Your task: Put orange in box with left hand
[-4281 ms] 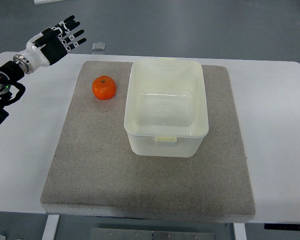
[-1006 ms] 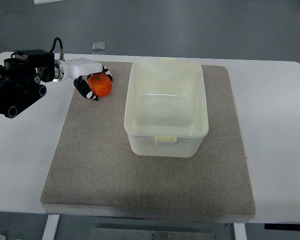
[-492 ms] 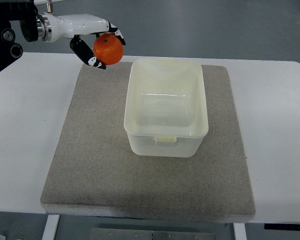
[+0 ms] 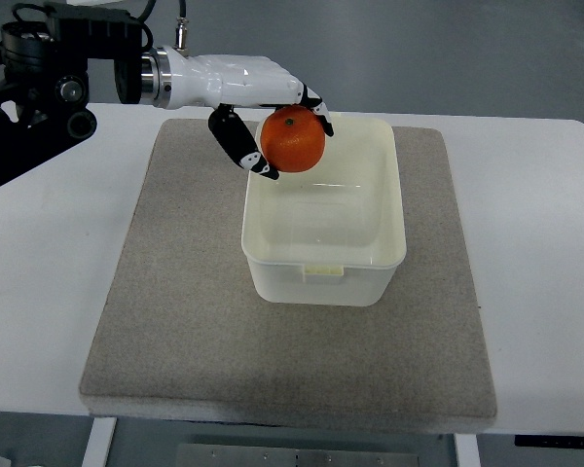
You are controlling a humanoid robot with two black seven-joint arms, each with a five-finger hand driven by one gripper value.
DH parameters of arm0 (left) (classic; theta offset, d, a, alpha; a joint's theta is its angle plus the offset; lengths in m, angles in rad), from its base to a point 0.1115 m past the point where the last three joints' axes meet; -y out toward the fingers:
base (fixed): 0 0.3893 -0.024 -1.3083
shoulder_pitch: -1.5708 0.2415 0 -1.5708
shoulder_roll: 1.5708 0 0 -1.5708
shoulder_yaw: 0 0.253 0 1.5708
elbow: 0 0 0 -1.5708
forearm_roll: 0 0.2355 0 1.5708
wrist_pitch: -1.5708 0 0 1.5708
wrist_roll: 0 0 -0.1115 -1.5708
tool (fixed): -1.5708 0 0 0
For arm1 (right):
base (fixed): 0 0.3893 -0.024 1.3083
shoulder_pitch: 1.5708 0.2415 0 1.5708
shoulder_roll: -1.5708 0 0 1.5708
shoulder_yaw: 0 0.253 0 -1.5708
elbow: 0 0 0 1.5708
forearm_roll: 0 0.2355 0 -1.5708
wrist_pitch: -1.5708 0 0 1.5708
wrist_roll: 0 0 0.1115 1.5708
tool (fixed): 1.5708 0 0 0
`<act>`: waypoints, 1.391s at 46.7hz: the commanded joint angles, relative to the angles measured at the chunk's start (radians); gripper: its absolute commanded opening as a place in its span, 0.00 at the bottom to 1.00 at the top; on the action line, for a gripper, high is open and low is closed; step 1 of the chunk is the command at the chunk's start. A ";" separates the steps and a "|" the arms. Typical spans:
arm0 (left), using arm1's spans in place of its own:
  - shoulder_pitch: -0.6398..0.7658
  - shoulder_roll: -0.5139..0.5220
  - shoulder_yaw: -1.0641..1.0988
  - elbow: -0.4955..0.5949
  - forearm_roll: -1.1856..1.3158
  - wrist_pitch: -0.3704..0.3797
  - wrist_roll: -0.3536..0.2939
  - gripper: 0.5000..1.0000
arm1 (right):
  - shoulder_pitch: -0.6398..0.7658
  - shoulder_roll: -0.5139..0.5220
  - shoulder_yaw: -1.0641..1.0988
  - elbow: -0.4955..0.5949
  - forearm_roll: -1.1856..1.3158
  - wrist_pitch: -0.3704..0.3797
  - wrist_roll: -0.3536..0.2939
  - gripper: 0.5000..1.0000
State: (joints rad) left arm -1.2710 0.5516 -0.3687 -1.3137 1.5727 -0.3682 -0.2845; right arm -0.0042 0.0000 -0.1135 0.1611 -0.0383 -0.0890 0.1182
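My left hand (image 4: pixel 275 131) reaches in from the upper left and is shut on the orange (image 4: pixel 293 140), holding it in the air. The fruit hangs over the far left part of the cream plastic box (image 4: pixel 323 277), just above its rim. The thumb (image 4: pixel 238 144) wraps the orange from the left while the other fingers curl over its top and far side. The box is open-topped and has nothing inside it. It stands on the grey felt mat (image 4: pixel 185 302). The right arm does not show.
The mat lies on a white table (image 4: pixel 545 243) and covers most of its middle. The black left arm and its white forearm (image 4: pixel 204 80) stretch along the table's far left edge. Grey floor shows beyond the table.
The left hand closed on the orange on the mat, lifted it, and has carried it rightward from beyond the mat's far left corner to over the box.
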 commanded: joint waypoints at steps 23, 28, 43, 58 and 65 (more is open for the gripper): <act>0.062 -0.137 0.056 0.100 0.102 0.020 0.034 0.08 | 0.000 0.000 0.000 0.000 0.000 0.000 0.000 0.86; 0.070 -0.166 0.054 0.134 0.104 0.022 0.067 0.19 | 0.000 0.000 0.000 0.000 0.000 0.000 0.000 0.86; 0.084 -0.182 0.053 0.140 0.104 0.023 0.076 0.64 | 0.000 0.000 0.000 0.000 0.000 0.000 0.000 0.86; 0.091 -0.171 0.037 0.142 0.079 0.092 0.076 0.98 | 0.000 0.000 0.000 0.000 0.000 0.000 0.000 0.86; 0.097 -0.163 0.016 0.139 0.067 0.095 0.076 0.98 | 0.000 0.000 0.000 0.000 0.000 0.000 0.000 0.86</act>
State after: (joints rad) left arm -1.1790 0.3854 -0.3366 -1.1721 1.6495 -0.2740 -0.2086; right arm -0.0045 0.0000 -0.1135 0.1611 -0.0384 -0.0890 0.1181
